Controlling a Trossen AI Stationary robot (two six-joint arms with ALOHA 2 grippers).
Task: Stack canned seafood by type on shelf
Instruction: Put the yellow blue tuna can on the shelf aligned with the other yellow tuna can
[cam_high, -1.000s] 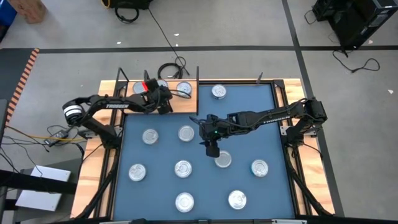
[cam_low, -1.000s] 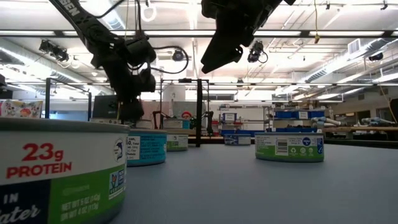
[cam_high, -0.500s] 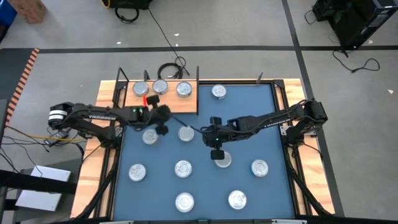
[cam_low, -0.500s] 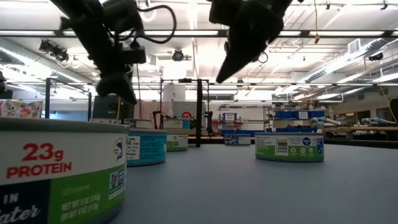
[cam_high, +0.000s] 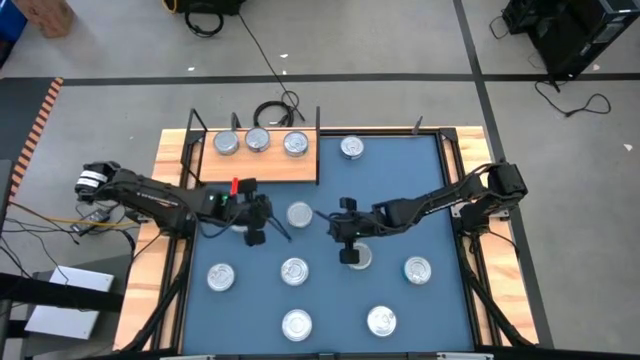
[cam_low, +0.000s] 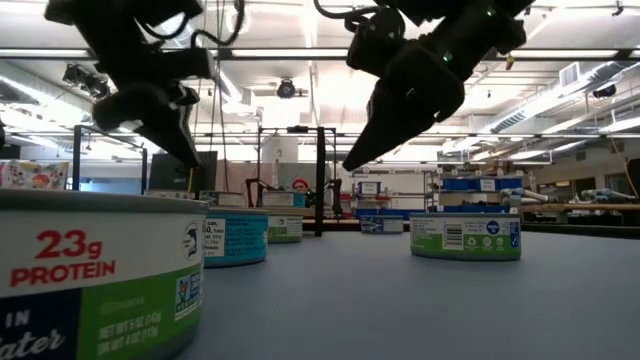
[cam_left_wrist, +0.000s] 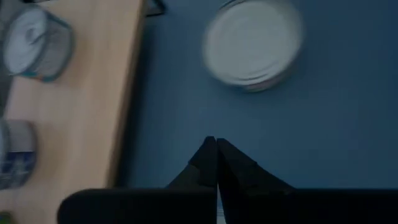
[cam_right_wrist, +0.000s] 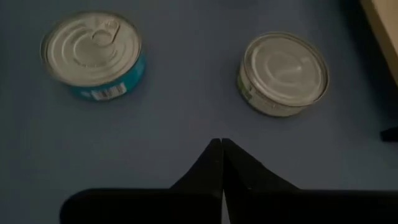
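Note:
The shelf (cam_high: 262, 165) is a wooden board at the far left with three tins (cam_high: 258, 141) standing on it. Several more tins of canned seafood stand on the blue mat (cam_high: 440, 210). My left gripper (cam_high: 275, 228) hovers shut over the mat just left of one tin (cam_high: 299, 214), which shows ahead of the fingers in the left wrist view (cam_left_wrist: 254, 40). My right gripper (cam_high: 340, 240) hovers shut beside another tin (cam_high: 360, 258). In its wrist view, a teal tin (cam_right_wrist: 93, 50) and a green-labelled tin (cam_right_wrist: 284, 71) stand ahead of it. Both grippers (cam_low: 190, 155) (cam_low: 350, 163) hang clear above the mat.
Thin black uprights (cam_high: 318, 118) stand at the shelf's corners. One tin (cam_high: 351, 148) stands on the mat just right of the shelf. Other tins (cam_high: 220, 277) (cam_high: 297, 324) (cam_high: 381, 320) (cam_high: 417, 270) dot the near half of the mat. A large tin (cam_low: 95, 270) fills the low view's near left.
My left gripper has drawn back from the tins on the shelf toward the table's near edge and now hangs over the mat, tipped further from straight down. My right gripper has sunk toward the mat, and its fingers have come together.

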